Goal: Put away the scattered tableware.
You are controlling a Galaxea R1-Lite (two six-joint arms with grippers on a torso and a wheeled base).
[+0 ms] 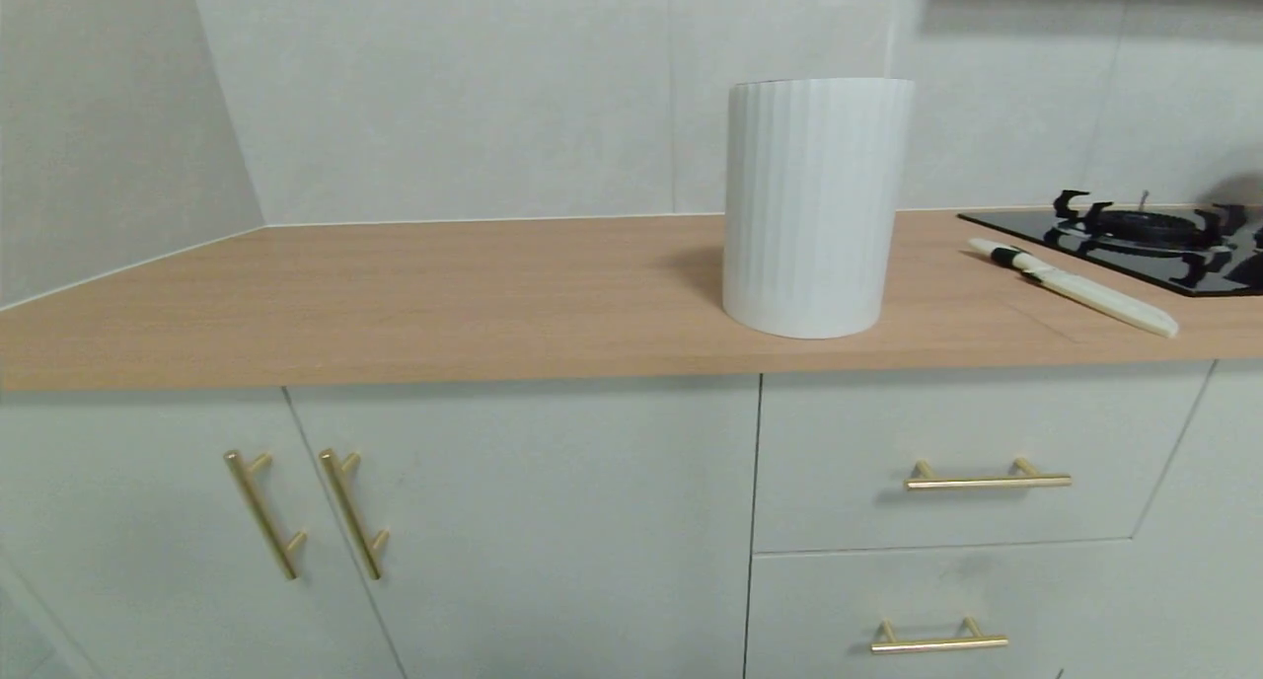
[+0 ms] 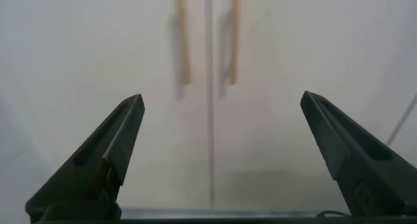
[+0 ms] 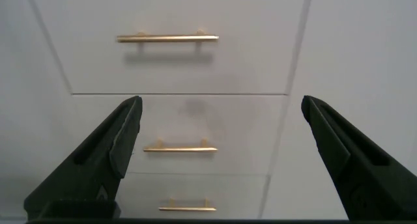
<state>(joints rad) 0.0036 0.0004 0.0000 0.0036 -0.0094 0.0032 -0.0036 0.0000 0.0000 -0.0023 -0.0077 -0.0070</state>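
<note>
- The tall white ribbed cylindrical container [image 1: 811, 205] stands upright on the light wooden countertop [image 1: 395, 294], near its front edge, in the head view.
- To the robot's right of the container and apart from it, the cream-white knife with a black band [image 1: 1071, 286] lies flat on the countertop. It is just beside the black glass gas hob [image 1: 1154, 240].
- The head view also takes in the white tiled wall [image 1: 444, 97] behind. Below the countertop are 2 white cabinet doors [image 1: 533, 521] and 2 white drawer fronts [image 1: 967, 432], each with 1 brass bar handle.
- In the left wrist view, the left gripper [image 2: 221, 96] has its 2 dark fingers spread wide with nothing between them. It faces the seam between the 2 cabinet doors, with 1 brass handle on either side of the seam.
- In the right wrist view, the right gripper [image 3: 221, 99] is likewise spread wide and empty, facing the drawer fronts. This view shows 3 stacked drawers, 1 more than the head view.
</note>
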